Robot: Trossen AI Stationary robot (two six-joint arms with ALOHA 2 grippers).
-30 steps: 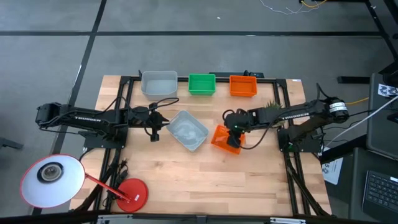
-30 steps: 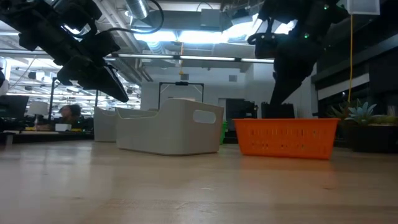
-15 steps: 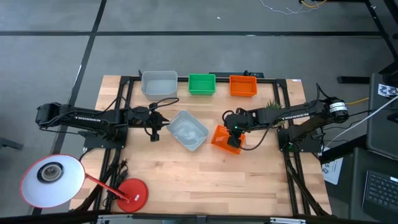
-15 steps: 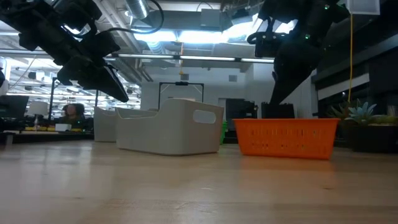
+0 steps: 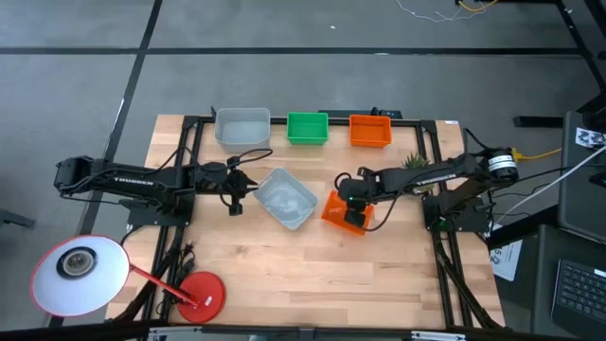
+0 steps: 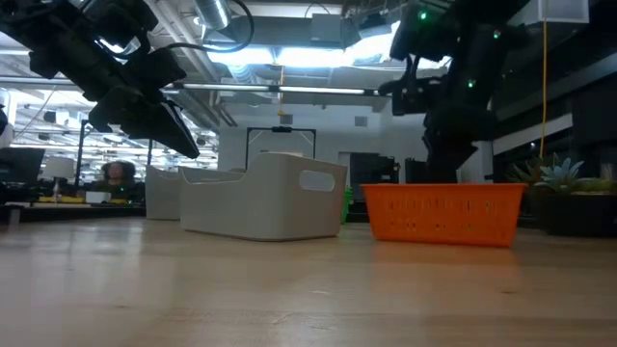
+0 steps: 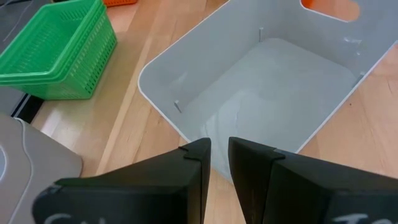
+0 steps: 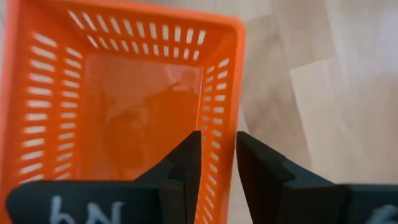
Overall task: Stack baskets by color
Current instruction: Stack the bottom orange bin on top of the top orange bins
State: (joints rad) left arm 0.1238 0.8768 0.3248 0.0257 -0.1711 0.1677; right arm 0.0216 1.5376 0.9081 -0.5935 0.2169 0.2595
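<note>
Right gripper [image 8: 214, 168] hanging over the loose orange basket [image 5: 343, 211] at mid-table, fingers parted astride its wall, left gripper [image 7: 219, 171] slightly apart over the empty loose grey basket [image 5: 285, 198], holding nothing, three more along the far edge, grey basket [image 5: 241, 126], green basket [image 5: 307, 128], orange one [image 5: 370, 131].

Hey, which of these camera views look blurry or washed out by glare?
Right wrist view: orange basket is soft, its floor shows a glossy reflection. Low view: ceiling lights glare, arms are dark silhouettes. High and left wrist views: sharp, evenly lit.
</note>
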